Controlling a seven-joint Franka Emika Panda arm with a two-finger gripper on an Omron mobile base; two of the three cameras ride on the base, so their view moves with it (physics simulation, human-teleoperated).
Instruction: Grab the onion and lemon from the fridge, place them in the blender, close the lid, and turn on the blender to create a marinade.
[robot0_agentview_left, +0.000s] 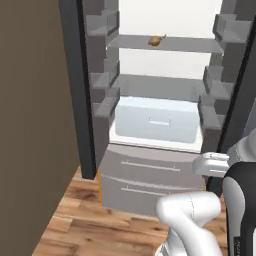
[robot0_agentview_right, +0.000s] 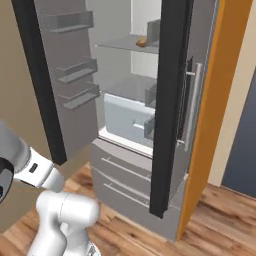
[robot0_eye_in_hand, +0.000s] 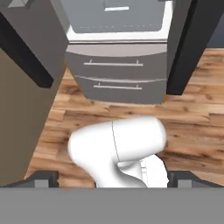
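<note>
The fridge (robot0_agentview_left: 150, 85) stands open in front of me, white inside with grey shelves. The onion (robot0_agentview_left: 157, 40), a small tan-brown bulb, rests alone on the upper shelf, and the right base view catches the onion (robot0_agentview_right: 142, 43) past the door edge. The lemon, the blender and the lid are out of view. My gripper (robot0_eye_in_hand: 113, 180) is open, its dark fingertips (robot0_eye_in_hand: 41, 179) wide apart with nothing between them. It is held high and looks down at the fridge's grey bottom drawers (robot0_eye_in_hand: 116, 65) and the wooden floor.
Both fridge doors are swung out: the left door (robot0_agentview_left: 75, 85) with grey bins, the right door (robot0_agentview_right: 170, 100) with a dark edge. A pale drawer (robot0_agentview_left: 157, 120) sits under the shelves. A brown panel (robot0_agentview_left: 30, 125) borders the left, an orange panel (robot0_agentview_right: 215, 125) the right.
</note>
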